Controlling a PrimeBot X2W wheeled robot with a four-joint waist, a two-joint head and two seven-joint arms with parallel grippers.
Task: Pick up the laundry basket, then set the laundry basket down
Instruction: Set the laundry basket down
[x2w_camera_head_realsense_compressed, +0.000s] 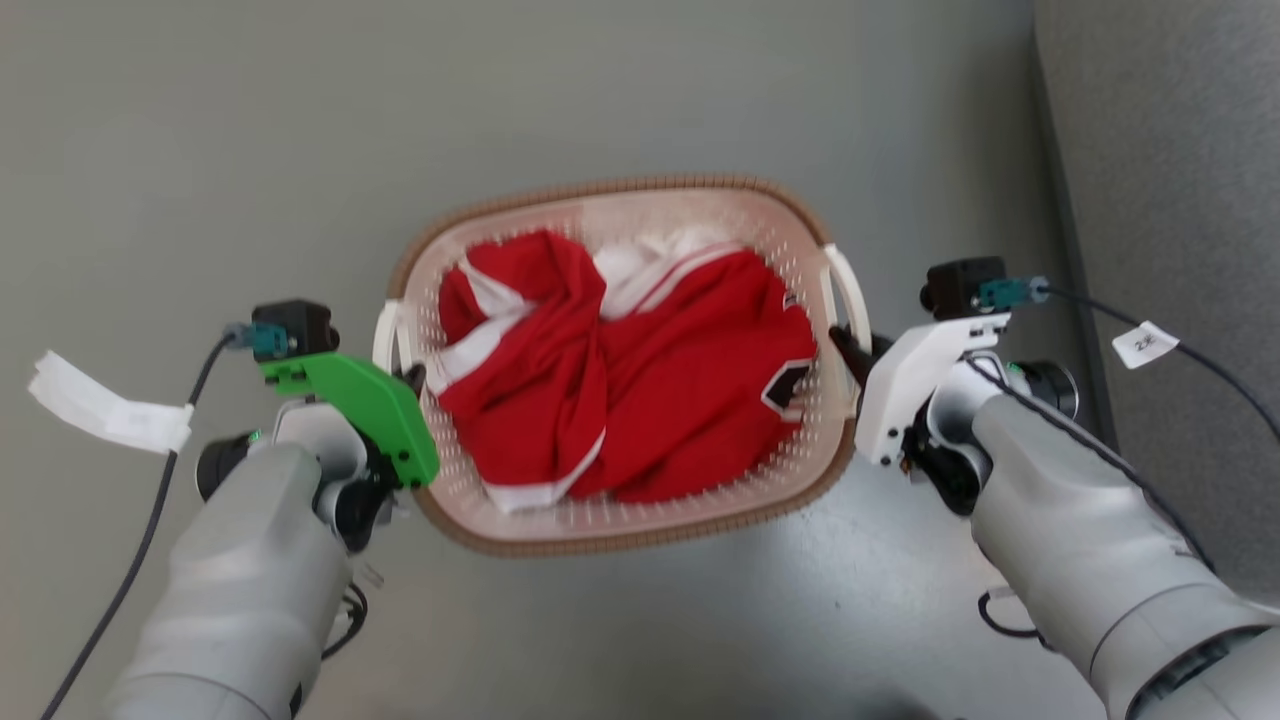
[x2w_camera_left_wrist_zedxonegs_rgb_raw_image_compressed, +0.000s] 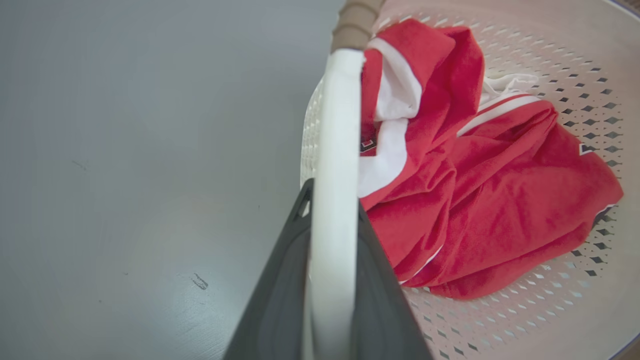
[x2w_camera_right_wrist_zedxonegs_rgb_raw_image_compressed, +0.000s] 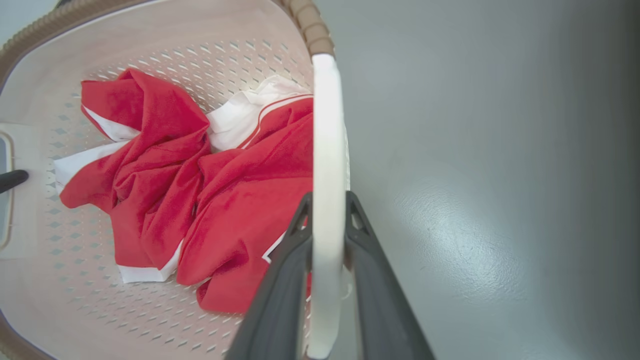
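The clothes (x2w_camera_head_realsense_compressed: 620, 380) lie inside the laundry basket (x2w_camera_head_realsense_compressed: 610, 185), bunched in its middle. The floor (x2w_camera_head_realsense_compressed: 200, 150) is under the laundry basket and all around it. The left gripper (x2w_camera_head_realsense_compressed: 412, 378) is at the basket's left side, with one finger on each side of the left handle (x2w_camera_head_realsense_compressed: 385, 335). The right gripper (x2w_camera_head_realsense_compressed: 845, 345) is at the basket's right side, with one finger on each side of the right handle (x2w_camera_head_realsense_compressed: 850, 280). A paper tag (x2w_camera_head_realsense_compressed: 105, 410) hangs well left of the basket. A small tag (x2w_camera_head_realsense_compressed: 1145, 345) hangs well right of it.
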